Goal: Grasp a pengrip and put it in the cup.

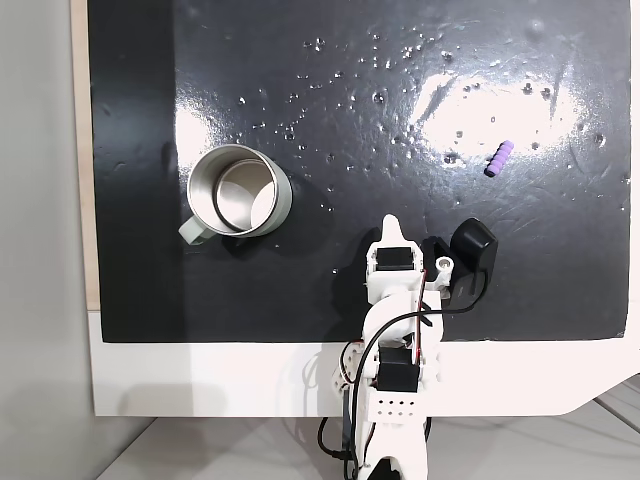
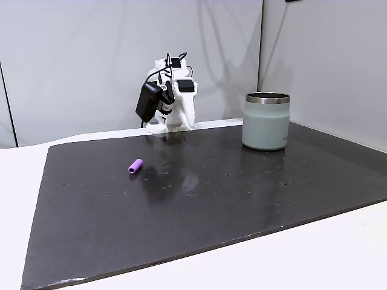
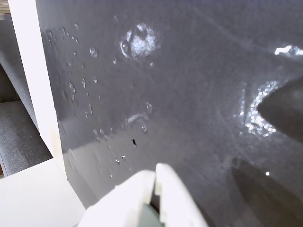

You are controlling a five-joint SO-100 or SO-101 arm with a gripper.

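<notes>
The light-purple pengrip point(image 1: 498, 158) lies on the black mat at the upper right of a fixed view, and left of centre point(image 2: 135, 166) in the other fixed view. The steel cup point(image 1: 240, 191) stands upright on the mat at the left, handle toward the lower left; from the side its grey-green wall point(image 2: 266, 121) shows at the right. My gripper point(image 1: 391, 228) is folded back near the arm's base, well away from both. In the wrist view its white fingertips point(image 3: 155, 178) touch, shut on nothing.
The black mat point(image 1: 350, 120) has small dents and bright glare patches. A white table edge point(image 1: 300, 380) runs around it. The wrist camera's black housing point(image 1: 472, 250) sticks out beside the arm. A grey wall point(image 2: 91, 54) stands behind the arm.
</notes>
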